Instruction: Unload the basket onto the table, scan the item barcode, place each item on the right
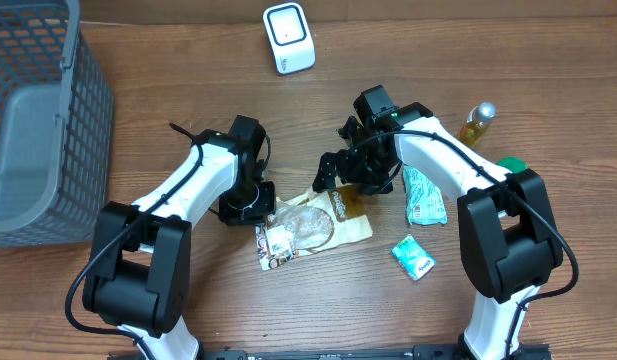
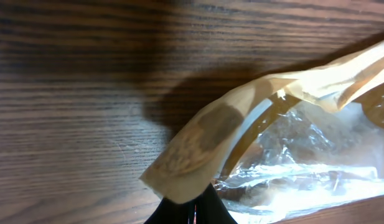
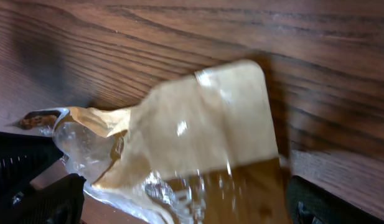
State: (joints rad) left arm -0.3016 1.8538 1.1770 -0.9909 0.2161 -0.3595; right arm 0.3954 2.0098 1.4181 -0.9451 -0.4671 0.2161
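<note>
Pickup looks like the step in hand. The left gripper (image 1: 250, 203) is clamped on the 9 o'clock corner of the snack bag (image 1: 306, 226), which lies on the table at centre. The right gripper (image 1: 356, 178) hangs over the bag's 2 o'clock end, jaws spread wide and holding nothing. Next, I judge, the bag must rise and turn its barcode toward the scanner (image 1: 289, 38) at 12 o'clock. That lane is bare wood. The basket (image 1: 88, 110) bounds 9 o'clock, and a green packet (image 1: 425, 195) lies near at 3.

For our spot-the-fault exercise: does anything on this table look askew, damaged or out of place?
The bag at the middle looks crumpled: its tan edge is folded over where the left gripper pinches a corner. Nothing looks spilled or broken.
</note>
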